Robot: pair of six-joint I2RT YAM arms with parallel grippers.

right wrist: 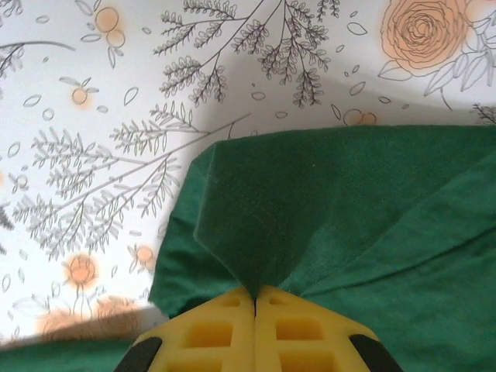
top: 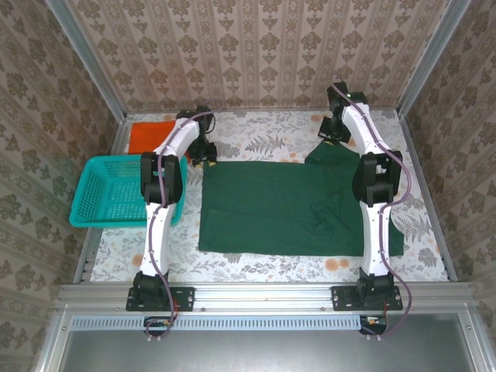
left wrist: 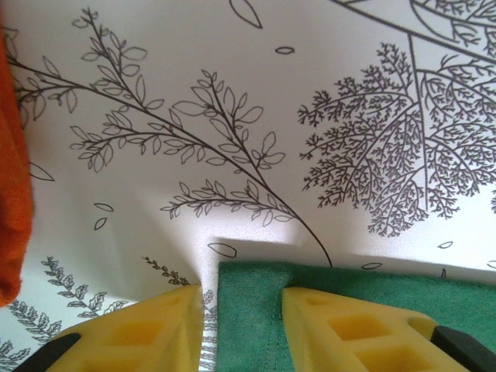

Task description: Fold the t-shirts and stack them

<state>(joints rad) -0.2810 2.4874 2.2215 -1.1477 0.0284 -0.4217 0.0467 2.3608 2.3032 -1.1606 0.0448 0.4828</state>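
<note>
Two robot arms at the far edge of a dark green t-shirt (top: 279, 209) spread on a floral table (top: 263, 136).
The shirt lies flat across the table's middle. The left gripper (left wrist: 244, 329) has its fingers spread, with the shirt's far left corner between them. The right gripper (right wrist: 256, 310) has its fingers pressed together, pinching a raised fold near the shirt's far right. The orange t-shirt (top: 147, 136) sits in the far left corner, and a teal basket (top: 108, 198) overhangs the left edge.

A teal mesh basket (top: 116, 194) overhangs the floral table's (top: 263, 143) left edge.
</note>
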